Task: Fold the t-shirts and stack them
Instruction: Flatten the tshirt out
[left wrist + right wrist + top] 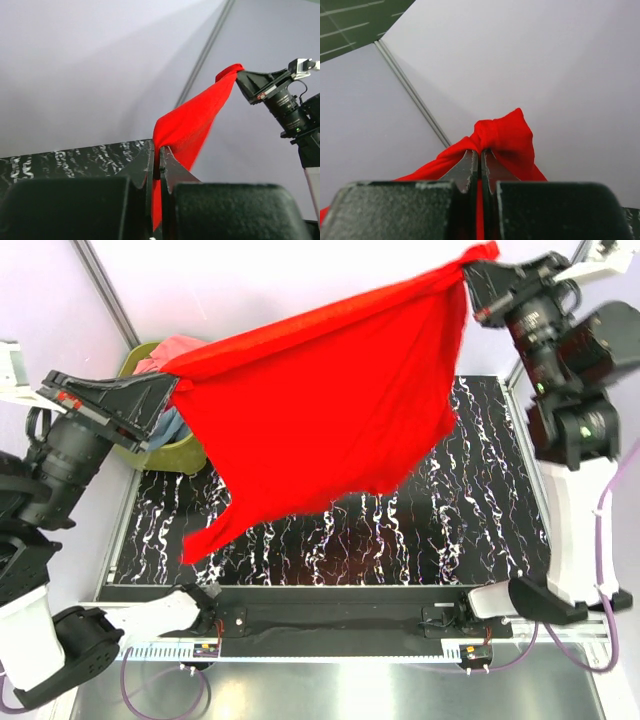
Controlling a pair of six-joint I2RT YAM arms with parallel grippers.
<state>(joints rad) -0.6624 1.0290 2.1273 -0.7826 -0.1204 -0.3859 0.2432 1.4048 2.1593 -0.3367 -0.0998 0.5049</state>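
Note:
A bright red t-shirt [330, 410] hangs stretched in the air above the table, held by both arms. My left gripper [172, 390] is shut on its left corner; in the left wrist view the cloth [190, 125] runs from between my jaws [159, 150] up to the right arm. My right gripper [468, 278] is shut on the upper right corner, high at the back; the bunched red cloth [502, 135] sits just past its fingertips [480, 152]. A lower flap hangs down at the left. More shirts, pink [175, 348] and grey-blue [174, 426], lie in the basket.
An olive-green basket [178, 454] stands at the table's back left corner, partly behind the left gripper. The black marbled table [420, 530] lies beneath the hanging shirt. A pale wall with a metal strip is behind.

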